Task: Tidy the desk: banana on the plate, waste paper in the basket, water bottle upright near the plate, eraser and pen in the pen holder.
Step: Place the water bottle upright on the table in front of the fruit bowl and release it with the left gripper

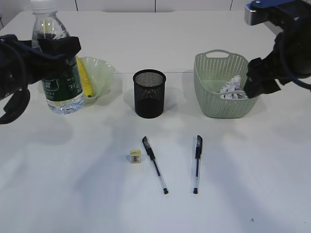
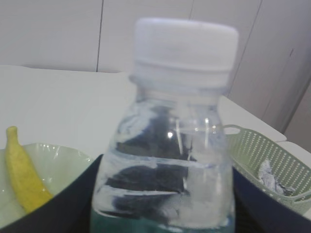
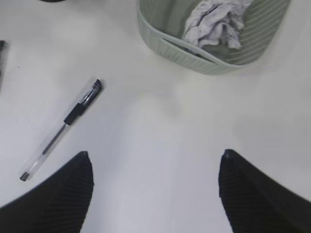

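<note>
We see our left gripper (image 1: 58, 48) clamped around the clear plastic water bottle (image 1: 57, 73) with its dark green label and white cap, upright in the air well above the left of the white table (image 1: 233, 194), in front of the pale green ruffled glass plate (image 1: 99, 70). The yellow banana (image 1: 85, 77) lies in that plate. Our right gripper (image 3: 155, 194) hangs empty with its jaws spread wide at the right, next to the sage green woven-look basket (image 1: 221, 104) holding the crumpled white waste paper (image 3: 214, 22). The black mesh pen holder (image 1: 149, 93) stands in the middle. Nearer lie the small yellow eraser (image 1: 135, 156) and two clear pens (image 1: 155, 164), (image 1: 197, 163).
</note>
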`<state>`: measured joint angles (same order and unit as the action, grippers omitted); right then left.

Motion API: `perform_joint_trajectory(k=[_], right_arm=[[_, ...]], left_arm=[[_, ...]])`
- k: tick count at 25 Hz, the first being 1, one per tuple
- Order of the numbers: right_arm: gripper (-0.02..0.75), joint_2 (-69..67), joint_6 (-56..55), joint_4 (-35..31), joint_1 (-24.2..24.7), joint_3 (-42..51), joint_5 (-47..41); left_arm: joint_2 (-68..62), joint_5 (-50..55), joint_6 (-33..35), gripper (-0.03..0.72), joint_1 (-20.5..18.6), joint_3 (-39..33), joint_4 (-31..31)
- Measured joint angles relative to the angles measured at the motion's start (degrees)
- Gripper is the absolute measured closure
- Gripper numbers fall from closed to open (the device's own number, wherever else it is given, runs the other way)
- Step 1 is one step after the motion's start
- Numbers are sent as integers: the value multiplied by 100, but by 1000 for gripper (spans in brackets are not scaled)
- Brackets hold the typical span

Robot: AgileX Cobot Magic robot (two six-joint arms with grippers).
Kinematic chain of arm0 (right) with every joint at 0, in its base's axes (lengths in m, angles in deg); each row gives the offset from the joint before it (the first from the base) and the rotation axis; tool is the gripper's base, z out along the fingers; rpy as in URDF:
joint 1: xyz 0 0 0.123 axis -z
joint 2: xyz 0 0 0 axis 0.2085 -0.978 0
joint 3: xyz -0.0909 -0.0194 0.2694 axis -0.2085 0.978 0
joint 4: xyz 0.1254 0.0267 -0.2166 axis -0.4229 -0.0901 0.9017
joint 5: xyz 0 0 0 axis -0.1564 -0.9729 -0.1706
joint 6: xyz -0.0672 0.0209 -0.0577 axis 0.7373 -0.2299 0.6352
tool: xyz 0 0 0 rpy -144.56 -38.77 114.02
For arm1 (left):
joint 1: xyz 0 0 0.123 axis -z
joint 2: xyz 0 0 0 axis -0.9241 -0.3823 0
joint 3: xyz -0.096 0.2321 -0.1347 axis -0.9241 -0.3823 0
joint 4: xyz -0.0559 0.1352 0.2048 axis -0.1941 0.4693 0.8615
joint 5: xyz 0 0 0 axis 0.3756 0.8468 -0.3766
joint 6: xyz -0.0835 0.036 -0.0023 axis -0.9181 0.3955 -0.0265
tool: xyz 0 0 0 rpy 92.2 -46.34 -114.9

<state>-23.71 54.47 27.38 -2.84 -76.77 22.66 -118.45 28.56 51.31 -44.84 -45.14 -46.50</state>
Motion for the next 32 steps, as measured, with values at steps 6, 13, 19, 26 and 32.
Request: perform_joint_trajectory(k=[6,13,19,26,32], right_arm=[[145,254,-140,365,-2,0,-305],[174,254,-163,398,2,0,-357],[183,254,-163,398,2,0,-357],[183,254,-163,408,2,0,-491],[183,254,-163,467,11,0,-618]], left_arm=[[-754,-1199,8,285,-85,-107,78],[-1861,-2019,12,285,26,-107,233],[-2468,-2041,21,285,26,-107,230],[-3101,-2062,34,285,26,84,147],[-3422,-2244,34,285,26,443,-68]])
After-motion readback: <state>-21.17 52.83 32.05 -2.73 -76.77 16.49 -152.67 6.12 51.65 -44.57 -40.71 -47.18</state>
